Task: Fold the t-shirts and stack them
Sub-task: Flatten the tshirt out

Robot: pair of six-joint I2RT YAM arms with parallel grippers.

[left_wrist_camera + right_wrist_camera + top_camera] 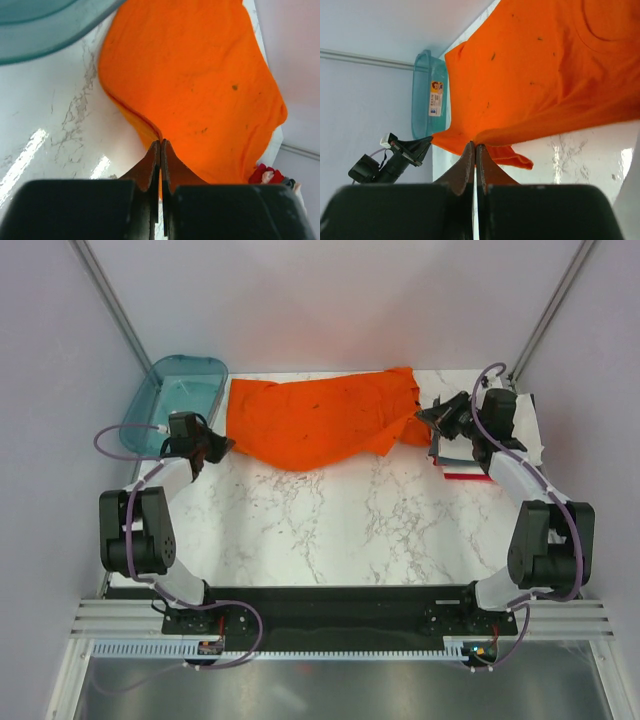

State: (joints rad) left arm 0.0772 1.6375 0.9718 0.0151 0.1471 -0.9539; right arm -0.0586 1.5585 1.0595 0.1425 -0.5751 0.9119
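The left tool (pixel 160 150) pinches the orange t-shirt (pixel 195 85) at its edge above the marble table (pixel 55 130), with the teal tray (pixel 45 25) nearby.

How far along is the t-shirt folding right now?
Done: folded shirts lie stacked under the right arm. In hand: the orange t-shirt is held spread between the left gripper and right gripper, both shut on its edges. Left: folding it flat and adding it to the stack.

Setting: robotics lab test cell. Evidence: plain pale enclosure walls (pixel 330 300) with metal corner struts (pixel 108 295); marble-patterned surface (pixel 340 525); left arm (pixel 140 530) and right arm (pixel 548 540) bolted to a black base plate (pixel 340 612) on aluminium rails (pixel 100 622).
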